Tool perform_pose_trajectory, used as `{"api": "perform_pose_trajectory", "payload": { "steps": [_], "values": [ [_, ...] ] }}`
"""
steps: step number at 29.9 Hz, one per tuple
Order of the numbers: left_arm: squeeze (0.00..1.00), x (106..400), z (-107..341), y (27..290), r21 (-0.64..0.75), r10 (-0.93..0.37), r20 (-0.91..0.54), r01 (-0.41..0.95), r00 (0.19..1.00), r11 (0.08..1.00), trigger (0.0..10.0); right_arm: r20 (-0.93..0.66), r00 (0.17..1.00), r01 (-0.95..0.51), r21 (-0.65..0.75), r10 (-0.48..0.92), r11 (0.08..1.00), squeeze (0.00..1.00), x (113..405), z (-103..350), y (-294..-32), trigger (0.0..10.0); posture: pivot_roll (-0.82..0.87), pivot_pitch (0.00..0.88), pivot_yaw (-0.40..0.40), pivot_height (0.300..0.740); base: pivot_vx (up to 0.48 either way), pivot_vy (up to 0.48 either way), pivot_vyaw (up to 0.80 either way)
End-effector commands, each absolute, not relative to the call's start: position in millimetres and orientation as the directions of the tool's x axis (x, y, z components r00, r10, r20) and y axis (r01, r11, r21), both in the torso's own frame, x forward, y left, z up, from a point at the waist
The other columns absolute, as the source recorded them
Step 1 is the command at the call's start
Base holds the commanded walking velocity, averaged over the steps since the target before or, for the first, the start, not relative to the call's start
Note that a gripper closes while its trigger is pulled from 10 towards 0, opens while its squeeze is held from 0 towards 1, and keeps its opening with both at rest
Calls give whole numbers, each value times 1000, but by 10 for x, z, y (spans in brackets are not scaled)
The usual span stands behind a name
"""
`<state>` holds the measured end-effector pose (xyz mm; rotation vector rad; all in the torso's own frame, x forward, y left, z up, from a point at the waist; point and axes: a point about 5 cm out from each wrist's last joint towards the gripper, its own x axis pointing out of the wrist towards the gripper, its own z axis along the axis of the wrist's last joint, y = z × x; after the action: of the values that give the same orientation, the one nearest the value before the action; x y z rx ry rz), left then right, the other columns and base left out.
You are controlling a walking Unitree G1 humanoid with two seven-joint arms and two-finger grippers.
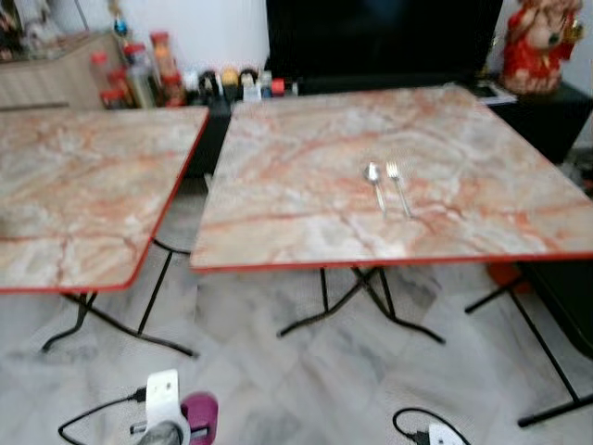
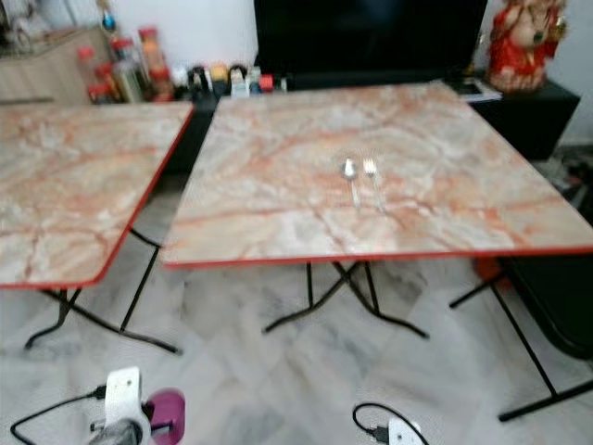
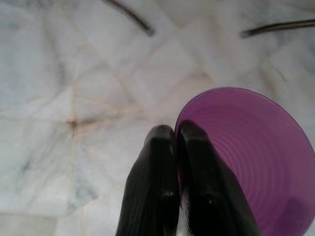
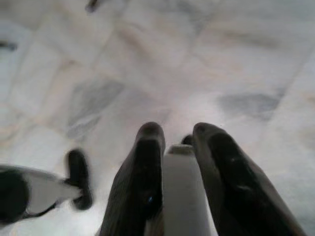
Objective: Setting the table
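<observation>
The purple cup [image 3: 246, 162] is cut off by the frame edge, and its rim is partly hidden behind the left pincer [image 3: 176, 135]. The right pincer [image 4: 178, 132] holds a pale object [image 4: 183, 191] too blurred to identify. The bottles [image 1: 139, 74] behind the counter [image 1: 278, 185] are blurred.

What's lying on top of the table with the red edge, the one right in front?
On the marble-patterned table lie a spoon and a fork, side by side and apart. Nothing else rests on the visible top; its right corner is cut off by the picture's edge.
</observation>
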<state>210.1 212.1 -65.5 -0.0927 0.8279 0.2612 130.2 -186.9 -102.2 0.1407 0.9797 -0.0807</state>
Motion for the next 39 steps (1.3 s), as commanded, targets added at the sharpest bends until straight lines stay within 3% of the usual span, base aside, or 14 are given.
{"api": "perform_pose_trajectory", "payload": {
  "steps": [1, 39],
  "values": [
    [0, 2060, -667, 2187, 35, 216, -747, -287, 629, 957, 10000, -821, 571, 118, 104, 18, 988, 0, 1351, -1010, -1809, 10000, -1, 0, 27, 740, 0, 480, 0],
    [0, 2099, -648, 2179, 33, 220, -743, -293, 632, 955, 10000, -820, 572, 104, 113, 33, 988, 0, 1381, -1001, -1809, 10000, 18, 0, 26, 740, 0, 480, 0]
  ]
}}
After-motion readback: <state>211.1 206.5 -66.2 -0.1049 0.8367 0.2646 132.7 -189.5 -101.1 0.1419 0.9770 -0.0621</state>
